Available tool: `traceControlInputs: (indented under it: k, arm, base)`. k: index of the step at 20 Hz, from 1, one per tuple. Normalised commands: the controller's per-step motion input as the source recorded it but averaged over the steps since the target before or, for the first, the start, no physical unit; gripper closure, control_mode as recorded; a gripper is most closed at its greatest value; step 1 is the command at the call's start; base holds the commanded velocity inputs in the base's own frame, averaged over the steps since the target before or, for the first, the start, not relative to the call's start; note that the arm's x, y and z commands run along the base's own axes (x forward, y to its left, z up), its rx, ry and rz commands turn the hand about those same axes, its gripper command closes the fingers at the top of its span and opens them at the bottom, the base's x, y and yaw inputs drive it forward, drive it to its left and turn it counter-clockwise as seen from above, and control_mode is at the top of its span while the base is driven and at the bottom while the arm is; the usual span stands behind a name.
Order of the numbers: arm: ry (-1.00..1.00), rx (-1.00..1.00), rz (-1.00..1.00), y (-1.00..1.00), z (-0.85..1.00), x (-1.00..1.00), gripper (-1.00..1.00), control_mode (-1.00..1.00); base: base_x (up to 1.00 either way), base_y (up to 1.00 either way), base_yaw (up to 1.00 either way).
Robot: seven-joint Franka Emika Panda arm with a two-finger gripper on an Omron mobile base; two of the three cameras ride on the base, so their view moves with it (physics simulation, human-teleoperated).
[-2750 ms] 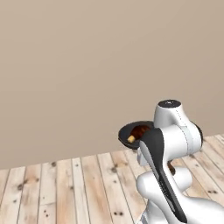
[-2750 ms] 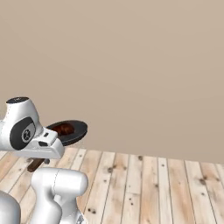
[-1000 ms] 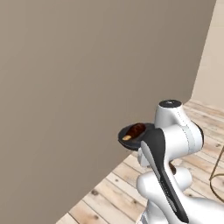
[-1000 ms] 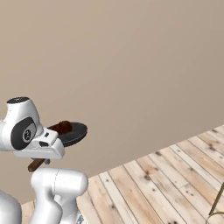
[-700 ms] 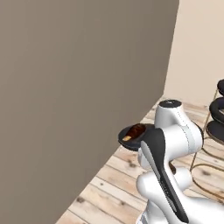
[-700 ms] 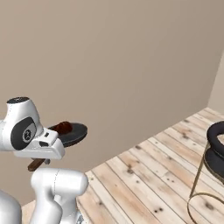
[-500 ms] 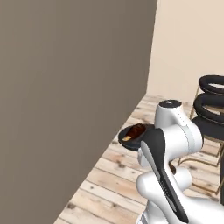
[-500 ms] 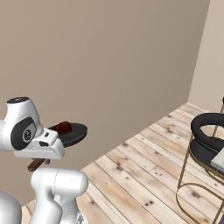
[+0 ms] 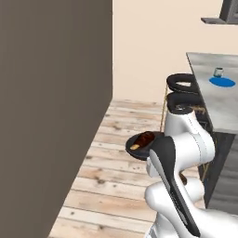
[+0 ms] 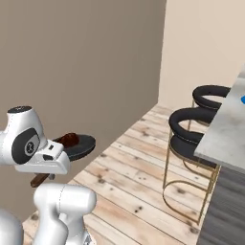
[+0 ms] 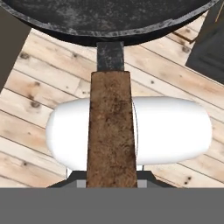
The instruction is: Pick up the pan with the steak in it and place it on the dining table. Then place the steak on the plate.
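Note:
The black pan (image 9: 141, 144) hangs level in the air over the wooden floor, in front of the arm's white shoulder. The reddish-brown steak (image 9: 143, 138) lies inside it. In the hand view my gripper (image 11: 111, 180) is shut on the pan's brown handle (image 11: 111, 131), and the pan's dark inside (image 11: 109, 17) spans the top. From the right, the pan (image 10: 80, 145) and steak (image 10: 70, 139) sit beside the hand. The grey marbled dining table (image 9: 218, 100) stands at the right, with the blue plate (image 9: 221, 82) on its far part.
A teal-banded mug (image 9: 218, 71) stands behind the plate. Two black round stools with gold legs (image 10: 191, 125) (image 10: 210, 95) are tucked along the table's near side. A tall grey-brown wall (image 9: 51, 107) fills the left. Wooden floor (image 10: 139, 186) lies open between wall and stools.
The whole picture has swung as the base turned: the wall slid left, and the stools, table and plate came into view. The pan stays held in the same place beside the arm.

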Motion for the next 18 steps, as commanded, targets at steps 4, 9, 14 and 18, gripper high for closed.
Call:
traceControlInputs:
  k: [4,9,14,18]
  arm:
    - [0.0,0.0,0.0,0.0,0.0,0.0,1.0,1.0]
    - [0.0,0.0,0.0,0.0,0.0,0.0,1.0,1.0]
    - [0.0,0.0,0.0,0.0,0.0,0.0,1.0,1.0]
    - [0.0,0.0,0.0,0.0,0.0,0.0,1.0,1.0]
  base:
    - [0.07,0.03,-0.45]
    - [0.07,0.02,-0.44]
    - [0.0,0.01,-0.41]
    - [-0.11,0.12,-0.08]
